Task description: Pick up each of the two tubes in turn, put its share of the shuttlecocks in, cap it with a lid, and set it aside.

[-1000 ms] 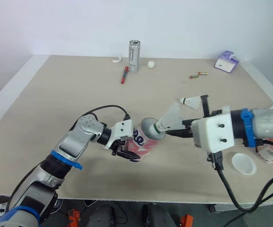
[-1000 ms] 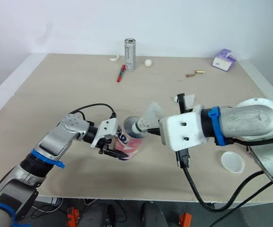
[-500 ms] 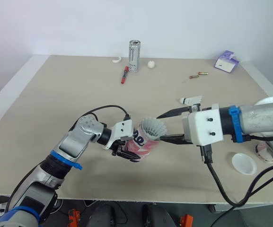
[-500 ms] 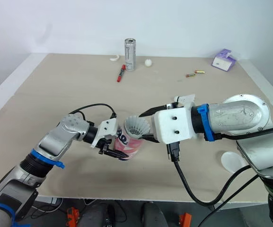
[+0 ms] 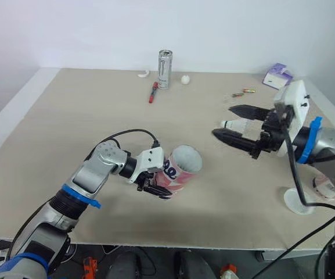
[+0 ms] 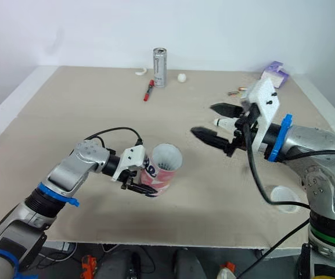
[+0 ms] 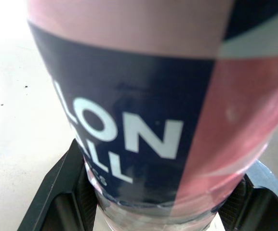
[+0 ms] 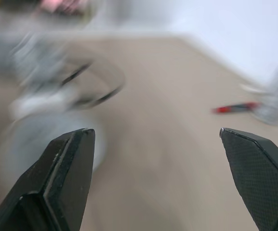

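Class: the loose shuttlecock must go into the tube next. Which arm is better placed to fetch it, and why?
The right. Its jaws stand open and empty, close to the shuttlecock lying on the table. The left's jaws are shut on the tube, so it is occupied.

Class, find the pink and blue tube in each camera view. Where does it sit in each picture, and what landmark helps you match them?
Left eye view: tube, low and near centre, held in the left gripper.
Right eye view: tube, low, just left of centre.
Left wrist view: tube up close, between the fingers.
Right wrist view: cannot tell.
Shared landmark: silver can at the far edge of the table in both eye views.
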Robot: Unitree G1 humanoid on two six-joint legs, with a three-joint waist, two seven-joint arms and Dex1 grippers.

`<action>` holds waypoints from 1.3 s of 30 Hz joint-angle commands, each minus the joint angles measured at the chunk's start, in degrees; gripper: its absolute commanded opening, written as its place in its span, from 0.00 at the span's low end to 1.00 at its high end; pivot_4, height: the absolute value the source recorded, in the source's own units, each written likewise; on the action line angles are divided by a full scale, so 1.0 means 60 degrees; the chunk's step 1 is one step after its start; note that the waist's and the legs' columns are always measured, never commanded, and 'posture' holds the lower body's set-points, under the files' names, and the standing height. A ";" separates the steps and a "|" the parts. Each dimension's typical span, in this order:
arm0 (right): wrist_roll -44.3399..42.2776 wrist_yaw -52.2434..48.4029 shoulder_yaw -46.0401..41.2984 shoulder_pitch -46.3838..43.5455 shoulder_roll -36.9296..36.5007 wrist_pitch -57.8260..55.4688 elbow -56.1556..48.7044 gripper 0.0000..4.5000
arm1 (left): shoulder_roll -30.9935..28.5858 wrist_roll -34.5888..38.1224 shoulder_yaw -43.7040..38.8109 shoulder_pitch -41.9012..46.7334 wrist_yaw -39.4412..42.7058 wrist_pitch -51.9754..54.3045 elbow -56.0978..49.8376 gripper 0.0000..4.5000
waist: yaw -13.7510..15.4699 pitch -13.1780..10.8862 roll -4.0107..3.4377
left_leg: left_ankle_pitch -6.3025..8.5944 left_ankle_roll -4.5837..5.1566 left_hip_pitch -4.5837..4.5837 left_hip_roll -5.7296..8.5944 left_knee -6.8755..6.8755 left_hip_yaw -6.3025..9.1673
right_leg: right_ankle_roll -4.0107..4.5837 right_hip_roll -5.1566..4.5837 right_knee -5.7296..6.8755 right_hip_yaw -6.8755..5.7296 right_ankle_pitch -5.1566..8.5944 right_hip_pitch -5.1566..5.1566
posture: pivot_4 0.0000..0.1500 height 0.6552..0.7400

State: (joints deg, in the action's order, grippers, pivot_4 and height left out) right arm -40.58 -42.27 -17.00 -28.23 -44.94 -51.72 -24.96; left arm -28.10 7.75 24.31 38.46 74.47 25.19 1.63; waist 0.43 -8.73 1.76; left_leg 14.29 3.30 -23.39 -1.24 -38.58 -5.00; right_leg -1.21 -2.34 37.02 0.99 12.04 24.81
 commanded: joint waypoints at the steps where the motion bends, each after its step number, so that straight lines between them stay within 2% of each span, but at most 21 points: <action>1: 0.0664 0.2108 -0.0687 -0.0059 0.1011 -0.0056 0.1907 0.99 | -0.0132 -0.0181 0.0345 -0.0143 0.0087 0.0146 0.0074 0.59 | -0.0001 0.0000 -0.0001 | 0.0000 0.0000 0.0001 -0.0002 0.0000 0.0002 | 0.0000 0.0002 -0.0001 -0.0001 0.0000 -0.0003 | 1.00 1.00; 8: 0.2348 0.2839 0.0066 -0.0751 0.1266 0.1449 0.4994 0.99 | -0.0121 -0.0170 0.0365 -0.0195 0.0054 0.0208 -0.0024 0.59 | -0.0019 -0.0001 -0.0020 | 0.0000 0.0001 -0.0001 0.0004 0.0004 -0.0013 | -0.0039 0.0009 0.0000 0.0018 -0.0019 0.0008 | 1.00 1.00; 15: 0.3589 0.2089 0.1116 -0.1952 0.1085 0.2999 0.7827 0.99 | -0.0131 -0.0167 0.0378 -0.0209 0.0047 0.0266 -0.0090 0.59 | -0.0053 -0.0001 -0.0028 | 0.0000 0.0001 -0.0001 0.0006 0.0006 -0.0014 | -0.0051 0.0015 -0.0001 0.0024 -0.0025 0.0008 | 1.00 1.00; 22: 0.4100 0.1467 0.1369 -0.3009 0.1215 0.4096 1.0393 0.99 | -0.0178 -0.0131 0.0356 -0.0309 0.0013 0.0391 -0.0242 0.59 | -0.0056 -0.0002 -0.0033 | 0.0001 0.0002 -0.0002 0.0009 0.0008 -0.0017 | -0.0056 0.0012 -0.0003 0.0027 -0.0025 0.0008 | 1.00 1.00; 33: 0.4634 0.0635 0.1439 -0.4494 0.1833 0.5666 1.3277 0.99 | -0.0206 -0.0119 0.0309 -0.0386 -0.0060 0.0543 -0.0372 0.59 | -0.0100 -0.0002 -0.0037 | 0.0001 0.0002 0.0001 0.0008 0.0014 -0.0020 | -0.0053 0.0014 -0.0003 0.0032 -0.0024 0.0009 | 1.00 1.00; 39: 0.4813 0.0499 0.1465 -0.4915 0.2113 0.6077 1.3984 0.99 | -0.0223 -0.0127 0.0295 -0.0393 -0.0084 0.0584 -0.0374 0.59 | -0.0100 -0.0003 -0.0037 | 0.0001 0.0001 -0.0001 0.0009 0.0014 -0.0019 | -0.0053 0.0009 -0.0002 0.0029 -0.0025 0.0008 | 1.00 1.00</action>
State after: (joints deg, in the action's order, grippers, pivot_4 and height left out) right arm -11.98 -38.79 -7.46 -55.22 -32.14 -16.84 58.39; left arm -28.64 7.83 23.88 37.51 73.83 27.48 -0.96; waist -0.17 -8.75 1.53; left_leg 14.29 3.31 -23.39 -1.19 -38.50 -5.11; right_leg -1.53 -2.29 37.01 1.17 11.89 24.86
